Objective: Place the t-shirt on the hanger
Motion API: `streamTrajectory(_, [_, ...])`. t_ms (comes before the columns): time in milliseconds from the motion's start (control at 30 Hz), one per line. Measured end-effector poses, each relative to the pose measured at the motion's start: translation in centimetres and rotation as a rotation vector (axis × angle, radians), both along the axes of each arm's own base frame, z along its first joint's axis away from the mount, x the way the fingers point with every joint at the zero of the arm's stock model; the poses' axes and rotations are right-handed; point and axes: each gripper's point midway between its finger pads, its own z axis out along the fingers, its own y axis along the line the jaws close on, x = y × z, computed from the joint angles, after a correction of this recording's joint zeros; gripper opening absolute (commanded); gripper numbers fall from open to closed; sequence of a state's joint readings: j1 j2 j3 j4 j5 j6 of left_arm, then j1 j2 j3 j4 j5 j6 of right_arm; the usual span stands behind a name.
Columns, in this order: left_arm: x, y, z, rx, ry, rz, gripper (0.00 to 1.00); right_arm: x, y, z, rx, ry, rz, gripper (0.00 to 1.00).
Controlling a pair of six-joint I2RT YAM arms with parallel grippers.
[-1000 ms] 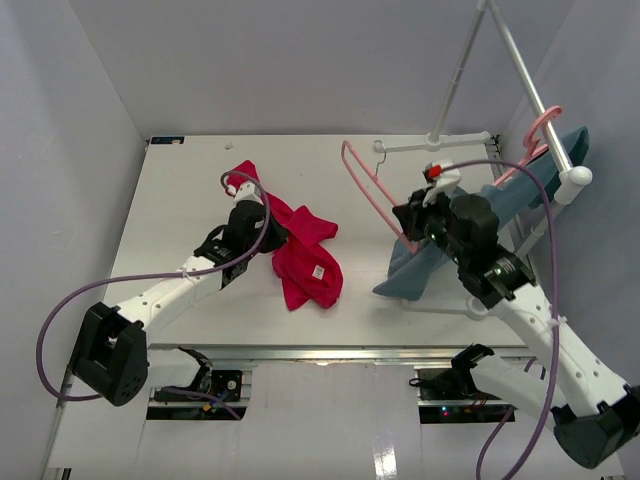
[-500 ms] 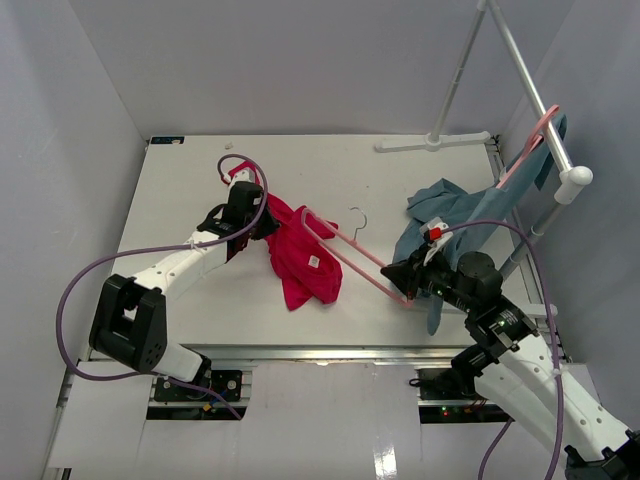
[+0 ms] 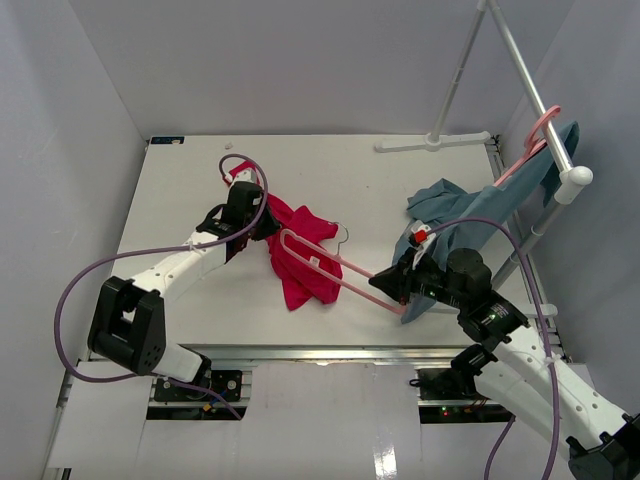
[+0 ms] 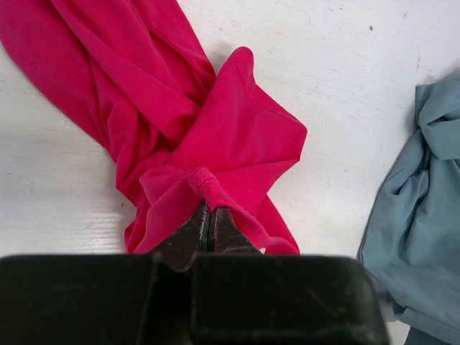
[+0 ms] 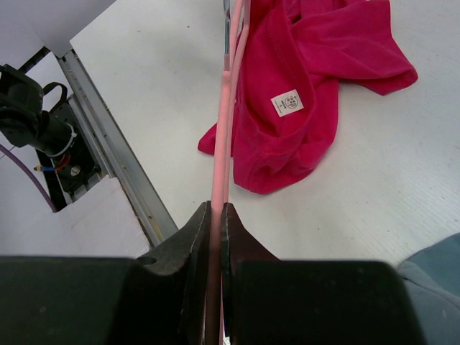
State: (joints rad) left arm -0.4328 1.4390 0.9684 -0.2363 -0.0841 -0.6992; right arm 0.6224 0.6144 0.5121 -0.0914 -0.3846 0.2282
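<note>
Near the table's front edge, the right gripper (image 3: pixel 392 287) is clamped on one end of the pale-pink hanger (image 3: pixel 335 268) — in the right wrist view its jaws pinch tight on the thin plastic bar. The hanger reaches left across the white table (image 3: pixel 170 210), its far end over the crimson t-shirt (image 3: pixel 300 282); whether it rests on the cloth or hangs just above it is hard to tell. The t-shirt lies crumpled at mid-table, its small white label (image 5: pixel 287 103) facing up. Beyond, the left gripper (image 4: pixel 210 219) is closed on a bunched fold of the shirt's far edge. Farther right, a blue-grey garment (image 3: pixel 445 210) trails down to the table from a second pink hanger (image 3: pixel 535 135) — hooked on the slanted rack pole (image 3: pixel 520 60).
</note>
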Motion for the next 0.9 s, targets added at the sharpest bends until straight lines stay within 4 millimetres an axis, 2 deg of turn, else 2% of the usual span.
streamTrajectory(333, [-0.9, -1.1, 2.1, -0.062, -0.027, -0.066, 0.0, 0.5, 0.5, -0.3, -0.009, -0.014, 0.005, 0.08])
streamTrajectory(433, [-1.3, -1.0, 2.8, -0.062, -0.038, -0.075, 0.0, 0.7, 0.4, -0.2, -0.013, -0.027, -0.002, 0.08])
streamTrajectory(900, [-1.9, 0.0, 3.8, -0.012, -0.031, -0.075, 0.0, 1.0, 0.2, -0.3, -0.039, -0.063, -0.026, 0.08])
